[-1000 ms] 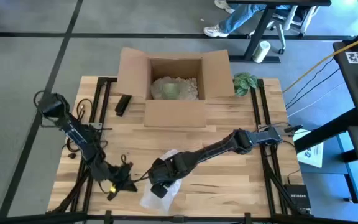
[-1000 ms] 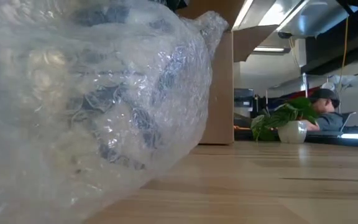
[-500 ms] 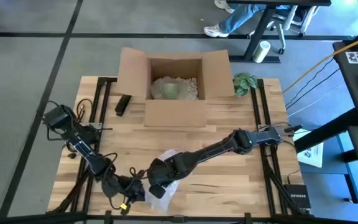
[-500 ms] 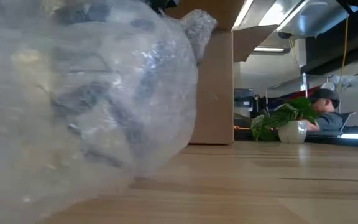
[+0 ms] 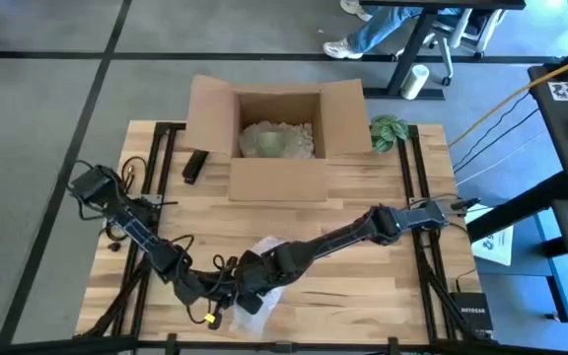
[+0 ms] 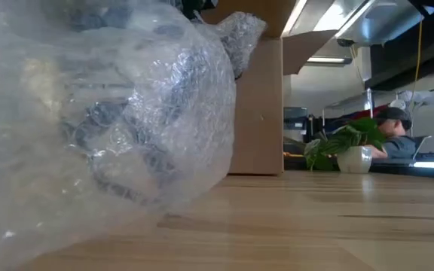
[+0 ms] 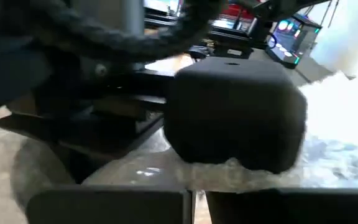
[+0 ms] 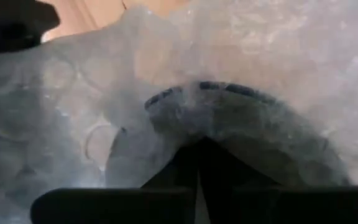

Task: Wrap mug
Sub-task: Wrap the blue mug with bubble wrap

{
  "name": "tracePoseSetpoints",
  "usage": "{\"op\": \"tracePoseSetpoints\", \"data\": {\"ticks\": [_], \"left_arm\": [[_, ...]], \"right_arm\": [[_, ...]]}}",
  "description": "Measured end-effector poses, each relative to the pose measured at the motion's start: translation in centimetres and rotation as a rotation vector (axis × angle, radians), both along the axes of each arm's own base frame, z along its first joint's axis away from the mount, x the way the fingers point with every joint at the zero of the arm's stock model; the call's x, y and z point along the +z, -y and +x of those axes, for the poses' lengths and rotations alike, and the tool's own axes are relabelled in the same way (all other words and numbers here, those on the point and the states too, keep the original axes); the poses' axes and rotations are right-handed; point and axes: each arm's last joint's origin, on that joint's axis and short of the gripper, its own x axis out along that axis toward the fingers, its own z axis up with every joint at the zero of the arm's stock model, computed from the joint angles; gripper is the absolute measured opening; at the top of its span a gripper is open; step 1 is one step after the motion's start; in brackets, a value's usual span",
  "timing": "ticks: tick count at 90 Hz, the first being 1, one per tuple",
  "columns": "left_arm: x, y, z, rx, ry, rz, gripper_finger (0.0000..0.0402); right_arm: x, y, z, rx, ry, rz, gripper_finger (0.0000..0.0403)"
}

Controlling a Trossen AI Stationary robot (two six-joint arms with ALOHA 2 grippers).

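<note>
The mug (image 8: 229, 118) shows only as a dark round shape through clear bubble wrap (image 5: 264, 247), which bundles it near the table's front edge. In the low view the bundle (image 6: 104, 128) fills the left half. My right gripper (image 5: 251, 293) reaches in from the table's right and sits on the bundle, its fingers closed together in the right wrist view (image 8: 197, 194). My left gripper (image 5: 221, 299) comes in from the left, right beside the bundle, fingers shut (image 7: 192, 202). It faces the right gripper's dark body (image 7: 235, 112). My right gripper is shut against the bubble wrap over the mug (image 8: 197, 149), slanting down from the table's right side. Which fold or layer sits between the fingers is hidden by the wrap itself. The bundle rests on the table. My left gripper's shut fingertips lie at the wrap's edge (image 7: 166, 171); whether they touch it I cannot tell.
An open cardboard box (image 5: 276, 138) with crumpled filling stands at the far middle of the table. A small potted plant (image 5: 390, 130) is at its right and a black object (image 5: 195, 165) at its left. Cables trail along my left arm.
My left gripper has travelled along the near edge toward the table's right, from well left of the bundle to right beside it. In the low view the wrapped bundle has shifted slightly and its wrap has drawn in at the right side. My right gripper has stayed on the bundle.
</note>
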Motion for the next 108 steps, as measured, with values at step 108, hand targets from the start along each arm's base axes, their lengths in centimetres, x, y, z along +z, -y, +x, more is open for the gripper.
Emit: {"op": "tracePoseSetpoints", "data": {"ticks": [108], "left_arm": [[-0.7, -2.1, 1.5, 0.039, -0.089, -0.030, 0.0000]], "right_arm": [[6.3, -3.1, -2.6, 0.018, 0.247, -0.180, 0.0000]]}}
